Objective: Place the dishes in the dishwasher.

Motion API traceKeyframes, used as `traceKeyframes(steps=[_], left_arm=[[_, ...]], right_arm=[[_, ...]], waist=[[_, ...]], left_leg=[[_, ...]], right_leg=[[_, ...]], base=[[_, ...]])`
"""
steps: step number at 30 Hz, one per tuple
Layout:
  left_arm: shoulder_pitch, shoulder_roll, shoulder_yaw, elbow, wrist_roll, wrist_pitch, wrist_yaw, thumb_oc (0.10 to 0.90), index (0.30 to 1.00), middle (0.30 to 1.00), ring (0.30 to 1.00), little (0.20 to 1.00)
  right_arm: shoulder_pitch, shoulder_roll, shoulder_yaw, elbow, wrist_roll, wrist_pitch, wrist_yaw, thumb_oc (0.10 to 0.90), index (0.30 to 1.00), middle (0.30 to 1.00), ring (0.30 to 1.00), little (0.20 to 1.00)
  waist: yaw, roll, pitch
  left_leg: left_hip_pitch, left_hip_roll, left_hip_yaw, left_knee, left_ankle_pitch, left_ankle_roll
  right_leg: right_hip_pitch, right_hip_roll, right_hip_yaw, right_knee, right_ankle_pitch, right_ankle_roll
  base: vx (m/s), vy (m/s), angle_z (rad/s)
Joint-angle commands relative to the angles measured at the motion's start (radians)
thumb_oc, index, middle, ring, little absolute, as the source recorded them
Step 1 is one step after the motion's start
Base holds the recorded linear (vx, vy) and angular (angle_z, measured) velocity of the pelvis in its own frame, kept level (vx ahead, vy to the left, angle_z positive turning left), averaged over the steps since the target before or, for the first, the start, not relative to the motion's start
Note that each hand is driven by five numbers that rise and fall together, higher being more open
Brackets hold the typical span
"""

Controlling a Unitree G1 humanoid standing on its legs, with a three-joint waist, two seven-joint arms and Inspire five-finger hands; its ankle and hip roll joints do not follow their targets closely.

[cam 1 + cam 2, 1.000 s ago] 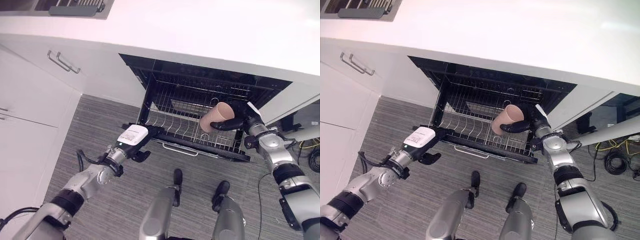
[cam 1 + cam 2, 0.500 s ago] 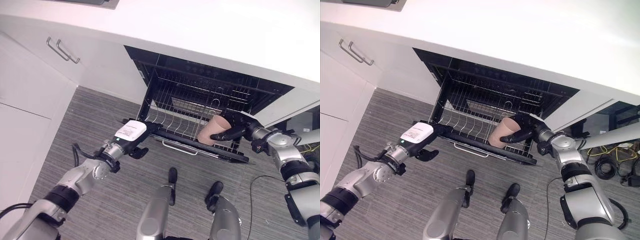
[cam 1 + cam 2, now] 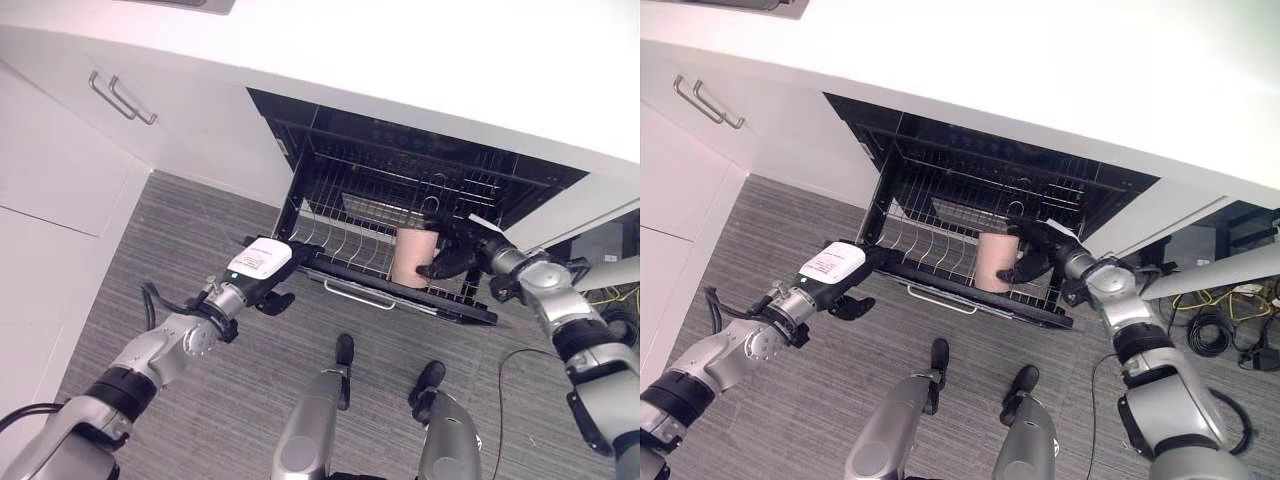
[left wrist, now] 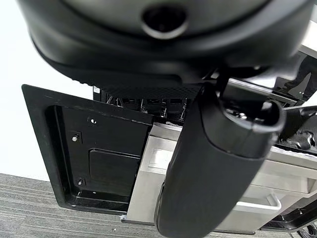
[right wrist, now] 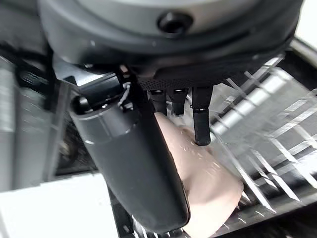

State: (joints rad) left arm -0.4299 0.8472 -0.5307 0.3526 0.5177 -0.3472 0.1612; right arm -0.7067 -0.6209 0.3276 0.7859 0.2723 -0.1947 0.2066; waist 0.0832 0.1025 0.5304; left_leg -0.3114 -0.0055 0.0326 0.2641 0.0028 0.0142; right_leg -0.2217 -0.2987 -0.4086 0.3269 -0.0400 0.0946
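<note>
Cup (image 3: 412,256) is the thing being let go: in the left eye view it stands about upright on the front of the pulled-out rack (image 3: 350,240), with the right hand (image 3: 452,252) open beside it. The left hand (image 3: 268,278) sits at the rack's front left corner, by the open dishwasher (image 3: 420,180).

Right eye view tells the same: the pink cup (image 3: 994,261) low on the tines, the right hand's (image 3: 1032,262) fingers opened beside it, the left hand (image 3: 845,280) near the rack's edge.

Left wrist view shows the thumb (image 4: 213,163) reaching toward the door (image 4: 99,158); whether the other fingers grip anything I cannot tell.

Right wrist view shows thumb (image 5: 133,158) and fingers (image 5: 200,119) letting go of the wet cup (image 5: 203,188) on the wire tines.

Judging by this, the step is setting the cup down. The next move calls for drawing the open hand clear of the cup without tipping it.
</note>
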Motion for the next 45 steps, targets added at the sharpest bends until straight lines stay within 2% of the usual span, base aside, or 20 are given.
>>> traceKeyframes(steps=[1,6,7,12,16,19,29,33,34,37,38,41,43,44,45], left_arm=[[0.043,-0.033,0.062,-0.051,-0.001,0.000,0.027,0.800,0.900,0.900,0.900,0.900],[0.074,-0.057,0.078,-0.063,0.005,0.007,0.033,0.800,0.900,0.900,0.900,0.900],[0.090,-0.064,0.085,-0.069,0.006,0.008,0.033,0.800,0.900,0.900,0.900,0.900],[0.125,-0.074,0.098,-0.093,0.003,0.017,0.026,0.800,0.900,0.900,0.900,0.900],[0.164,-0.084,0.115,-0.102,0.004,0.017,0.036,0.800,0.900,0.900,0.900,0.900],[0.197,-0.088,0.134,-0.114,0.013,0.013,0.039,0.800,0.900,0.900,0.900,0.900],[0.287,-0.131,0.184,-0.104,0.041,0.033,0.082,0.800,0.900,0.900,0.900,0.900],[0.350,-0.167,0.225,-0.096,0.056,0.035,0.100,0.800,0.900,0.900,0.900,0.900],[0.381,-0.182,0.237,-0.089,0.078,0.030,0.105,0.800,0.900,0.900,0.900,0.900],[0.410,-0.199,0.247,-0.071,0.092,0.021,0.119,0.800,0.900,0.900,0.900,0.900],[0.445,-0.216,0.265,-0.068,0.094,0.015,0.140,0.800,0.900,0.900,0.900,0.900],[0.471,-0.224,0.293,-0.067,0.066,0.008,0.169,0.800,0.900,0.900,0.900,0.900],[0.484,-0.217,0.325,-0.073,0.012,0.005,0.178,0.800,0.900,0.900,0.900,0.900],[0.487,-0.203,0.349,-0.092,-0.014,0.010,0.175,0.800,0.900,0.900,0.900,0.900],[0.488,-0.193,0.362,-0.105,-0.023,0.008,0.179,0.800,0.900,0.900,0.900,0.900]], right_arm=[[-0.023,-0.042,-0.077,-0.137,-0.079,-0.198,-0.174,0.800,0.900,0.900,0.900,0.900],[0.032,-0.034,-0.098,-0.259,-0.160,-0.228,-0.251,0.800,0.900,0.900,0.900,0.900],[0.051,-0.034,-0.104,-0.294,-0.196,-0.249,-0.309,0.800,0.900,0.900,0.900,0.900],[0.088,-0.028,-0.121,-0.351,-0.266,-0.294,-0.429,0.800,0.900,0.900,0.900,0.900],[0.136,-0.017,-0.144,-0.427,-0.273,-0.298,-0.457,0.800,0.900,0.900,0.900,0.900],[0.187,-0.002,-0.148,-0.483,-0.287,-0.305,-0.458,0.800,0.900,0.900,0.900,0.900],[0.356,0.076,-0.184,-0.644,-0.167,-0.395,-0.406,0.800,0.900,0.900,0.900,0.900],[0.462,0.105,-0.229,-0.741,-0.009,-0.413,-0.320,0.800,0.900,0.900,0.900,0.900],[0.500,0.121,-0.251,-0.809,0.050,-0.424,-0.254,0.800,0.900,0.900,0.900,0.900],[0.524,0.138,-0.260,-0.868,0.085,-0.419,-0.218,0.800,0.900,0.900,0.900,0.900],[0.552,0.152,-0.264,-0.928,0.099,-0.402,-0.203,0.800,0.900,0.900,0.900,0.900],[0.580,0.165,-0.278,-0.959,0.094,-0.398,-0.206,0.800,0.900,0.900,0.900,0.900],[0.601,0.183,-0.299,-0.968,0.096,-0.378,-0.222,0.800,0.900,0.900,0.900,0.900],[0.609,0.203,-0.312,-0.974,0.127,-0.365,-0.220,0.800,0.900,0.900,0.900,0.900],[0.613,0.214,-0.316,-0.980,0.152,-0.367,-0.209,0.800,0.900,0.900,0.900,0.900]], waist=[[-0.016,0.028,-0.053],[-0.030,0.043,-0.058],[-0.034,0.049,-0.059],[-0.041,0.062,-0.063],[-0.052,0.068,-0.069],[-0.059,0.069,-0.075],[-0.092,0.060,-0.117],[-0.111,0.048,-0.152],[-0.119,0.041,-0.169],[-0.118,0.034,-0.190],[-0.113,0.027,-0.213],[-0.113,0.027,-0.243],[-0.119,0.030,-0.265],[-0.128,0.030,-0.274],[-0.132,0.030,-0.275]], left_leg=[[-0.018,0.068,0.066,0.036,-0.100,-0.079],[-0.016,0.065,0.075,0.036,-0.105,-0.076],[-0.014,0.065,0.079,0.036,-0.106,-0.075],[-0.010,0.063,0.085,0.036,-0.111,-0.074],[-0.004,0.063,0.091,0.036,-0.116,-0.075],[0.003,0.065,0.097,0.036,-0.121,-0.073],[0.048,0.080,0.114,0.036,-0.138,-0.071],[0.096,0.085,0.125,0.036,-0.156,-0.061],[0.131,0.085,0.136,0.036,-0.163,-0.055],[0.170,0.078,0.145,0.036,-0.172,-0.047],[0.221,0.066,0.147,0.036,-0.188,-0.036],[0.258,0.051,0.144,0.036,-0.202,-0.014],[0.294,0.038,0.146,0.036,-0.220,0.007],[0.313,0.032,0.138,0.036,-0.236,0.023],[0.318,0.029,0.132,0.036,-0.244,0.030]], right_leg=[[-0.006,-0.040,0.138,-0.027,-0.006,0.110],[-0.012,-0.044,0.150,-0.027,-0.009,0.110],[-0.012,-0.046,0.153,-0.027,-0.010,0.110],[-0.012,-0.050,0.159,-0.027,-0.013,0.112],[-0.010,-0.052,0.166,-0.027,-0.019,0.112],[-0.007,-0.053,0.169,-0.027,-0.021,0.112],[0.024,-0.043,0.181,-0.027,-0.040,0.106],[0.054,-0.038,0.190,-0.027,-0.053,0.099],[0.074,-0.039,0.193,-0.027,-0.059,0.096],[0.102,-0.043,0.192,-0.027,-0.066,0.095],[0.154,-0.049,0.189,-0.027,-0.083,0.095],[0.197,-0.052,0.186,-0.027,-0.074,0.091],[0.232,-0.061,0.185,-0.027,-0.040,0.086],[0.246,-0.066,0.199,-0.027,0.023,0.089],[0.247,-0.063,0.210,-0.019,0.047,0.091]], base=[[0.02,0.073,-0.17],[0.02,0.073,-0.08],[0.01,0.061,-0.07],[0.01,0.049,-0.09],[0.02,0.047,-0.04],[0.01,0.013,-0.01],[0.02,0.018,-0.06],[0.08,0.070,-0.07],[0.11,0.144,-0.18],[0.10,0.130,-0.25],[0.16,0.232,-0.25],[0.15,0.218,-0.18],[0.09,0.195,-0.12],[0.02,0.132,-0.09],[0.00,0.110,-0.07]])
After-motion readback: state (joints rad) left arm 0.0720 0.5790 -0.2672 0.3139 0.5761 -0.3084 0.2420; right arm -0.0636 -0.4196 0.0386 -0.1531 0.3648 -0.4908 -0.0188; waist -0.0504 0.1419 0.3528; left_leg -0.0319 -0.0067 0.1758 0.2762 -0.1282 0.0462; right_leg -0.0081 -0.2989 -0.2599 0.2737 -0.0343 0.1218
